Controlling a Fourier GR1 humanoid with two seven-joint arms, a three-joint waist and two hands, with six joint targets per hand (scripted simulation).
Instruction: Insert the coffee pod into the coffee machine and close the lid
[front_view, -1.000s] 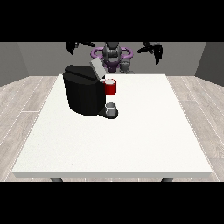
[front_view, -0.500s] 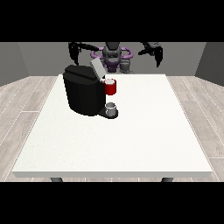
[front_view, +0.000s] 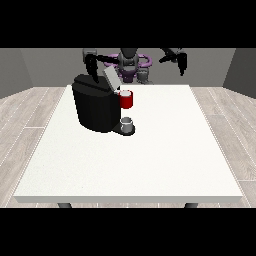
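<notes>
Now: bring the hand at the view's left to the raised lid, then shut it

Largest first, the white surface (front_view: 150, 160) carries one appliance, the black coffee machine (front_view: 95, 107), which stands toward the far edge at the view's left; its grey lid (front_view: 111, 78) is tilted up and open, so the closing step is not yet done; a red holder (front_view: 126, 99) juts from the machine's front, and a small grey cup (front_view: 127, 124) sits on the drip base beneath it. The hand at the view's left (front_view: 92, 67) hangs just above the machine's top, beside the raised lid; the hand at the view's right (front_view: 180, 61) is held high and well apart from everything; neither hand shows clearly enough to tell whether its fingers are open or curled. The coffee pod itself I cannot pick out with certainty; it is most likely already in the red holder.

Judging the step well: approach from straight above, keep clear of the lid's edge; be sure the pod is fully seated before touching the lid; then press the lid down from behind its top, not sideways, lest the machine slide.
</notes>
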